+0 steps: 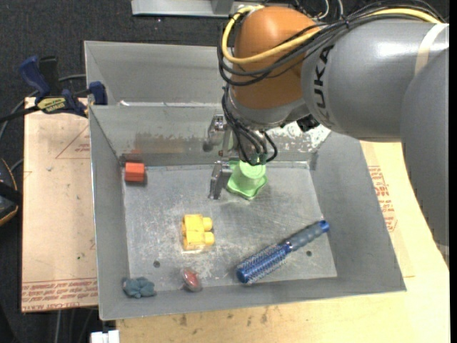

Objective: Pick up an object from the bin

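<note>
The gripper (pixel 230 183) is hovering at upper centre of the frame, just beside a glossy, rounded, translucent green lump (pixel 248 181); whether it is gripping cannot be told

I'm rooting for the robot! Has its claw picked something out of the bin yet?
Not yet, it seems. Done: the claw is low at the back of the bin, right beside the light green lump. In hand: maybe a grab at it; whether it grips I cannot tell. Left: lifting it out. The yellow block, blue brush and red block lie apart.
</note>
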